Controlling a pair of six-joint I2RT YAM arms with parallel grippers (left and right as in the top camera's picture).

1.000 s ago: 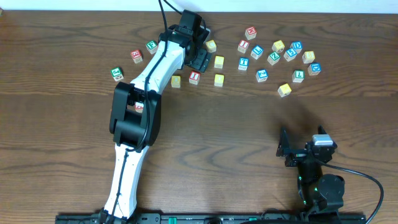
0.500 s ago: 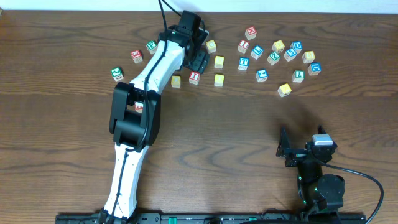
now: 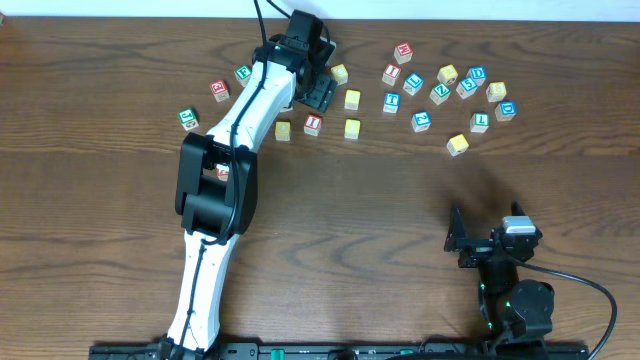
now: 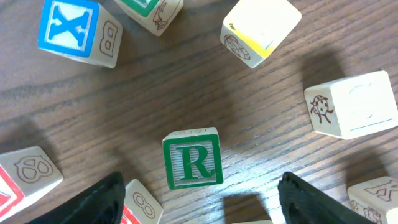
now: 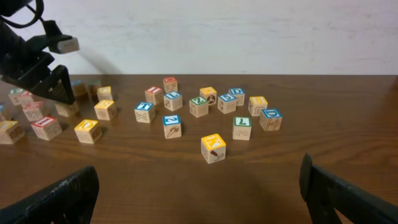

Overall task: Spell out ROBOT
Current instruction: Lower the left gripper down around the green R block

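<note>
- Change: in the overhead view the left gripper sits a touch nearer the far edge of the table than half a second ago. No block has shifted.
- Meaning, as judged: a fine alignment over the first letter. Nothing is lifted and no word row is begun, so the task stands at its start.
- R block: green face up and flat on the wood among the left-hand scatter. The wrist view shows it between the fingertips and slightly ahead of them, touching neither. It is hidden under the gripper from overhead.
- Left claw: jaws spread wide, wider than the block, and holding nothing.
- Left arm: stretched far forward across the table, wrist pointing down at the blocks.
- Neighbours in the wrist view: blue X block and yellow-edged block beyond the R, ladybug block to one side. All stand clear of the R.
- Right gripper: parked well above the table at the near edge, jaws wide and empty, facing the right-hand cluster of blocks.
- Remaining letters: too small to read overhead.
</note>
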